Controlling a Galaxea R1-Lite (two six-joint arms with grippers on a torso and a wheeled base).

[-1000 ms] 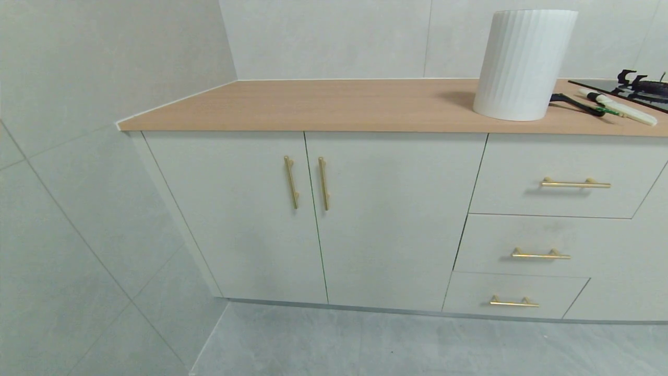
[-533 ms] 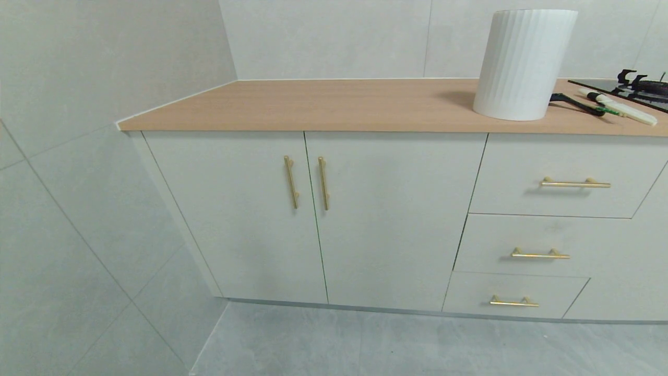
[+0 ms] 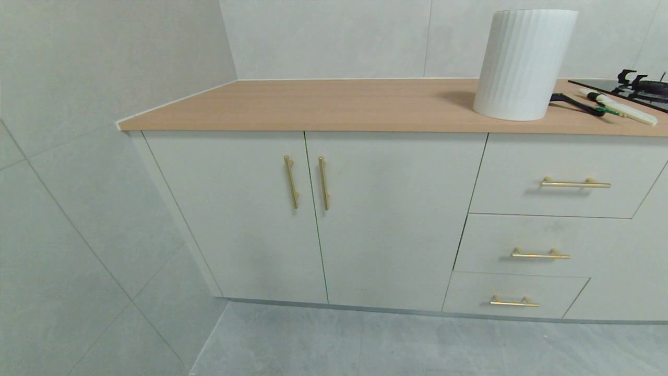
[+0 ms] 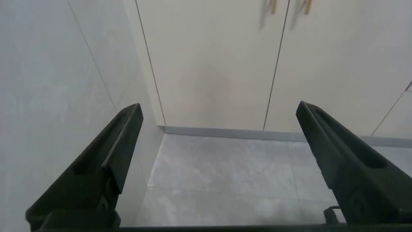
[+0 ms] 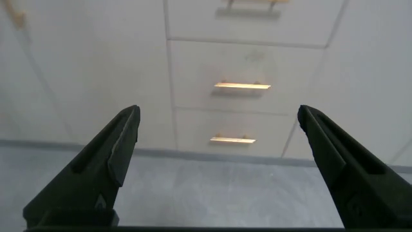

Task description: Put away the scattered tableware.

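A pale cabinet [image 3: 391, 219] with a wooden counter [image 3: 323, 104] bears a tall white holder [image 3: 522, 62]. Just right of the holder lie scattered utensils [image 3: 605, 107], possibly knives. Lower than the holder, the left claw [image 4: 219, 111] and right claw [image 5: 219, 113] gape wide, empty. The approach seems underway; next comes reaching for a utensil. Nothing on the counter has moved since earlier.

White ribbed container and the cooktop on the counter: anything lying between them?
Head view: a black-handled utensil lies on the countertop beside the white ribbed container, and a cream utensil nearer the cooktop.
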